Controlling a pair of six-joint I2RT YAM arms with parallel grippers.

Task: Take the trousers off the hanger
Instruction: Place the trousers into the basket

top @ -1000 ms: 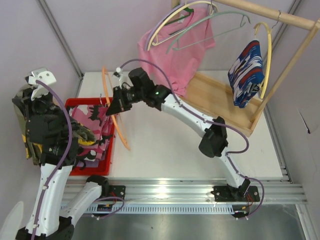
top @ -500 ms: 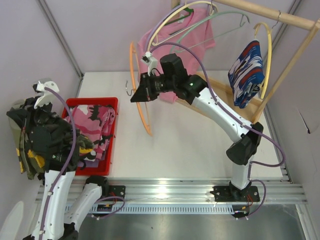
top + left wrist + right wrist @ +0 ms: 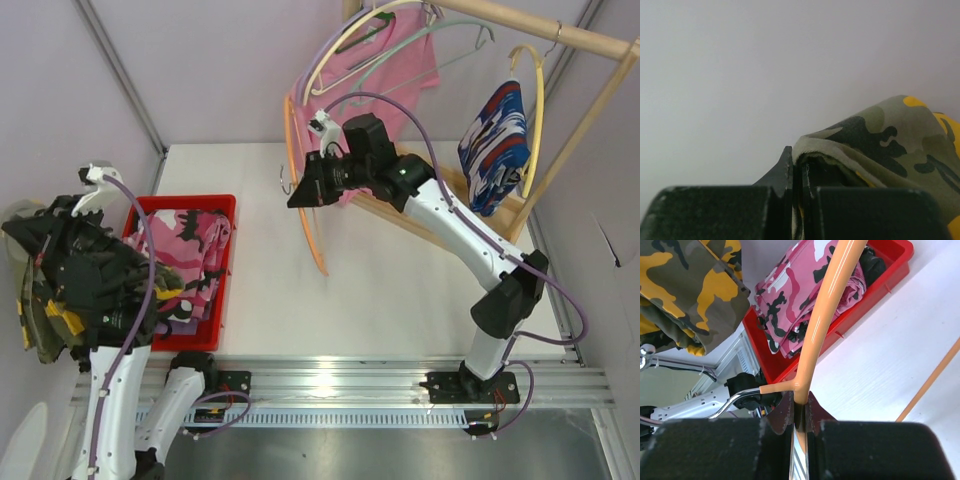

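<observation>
Two pairs look done: pink-and-black camo trousers (image 3: 190,245) lie in the red bin (image 3: 180,201); left gripper (image 3: 796,165), left of the bin, is clenched on the yellow-olive camo trousers (image 3: 900,135). Right gripper (image 3: 800,405), right of the bin, clamps the bare orange hanger (image 3: 827,315). Next, likely: drop olive pair into bin, park hanger, fetch blue-white-red trousers (image 3: 495,150) hanging far right.

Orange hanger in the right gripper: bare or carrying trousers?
Bare: the orange hanger shows only its plastic loop; the yellow-olive camouflage trousers hang from the left gripper.
</observation>
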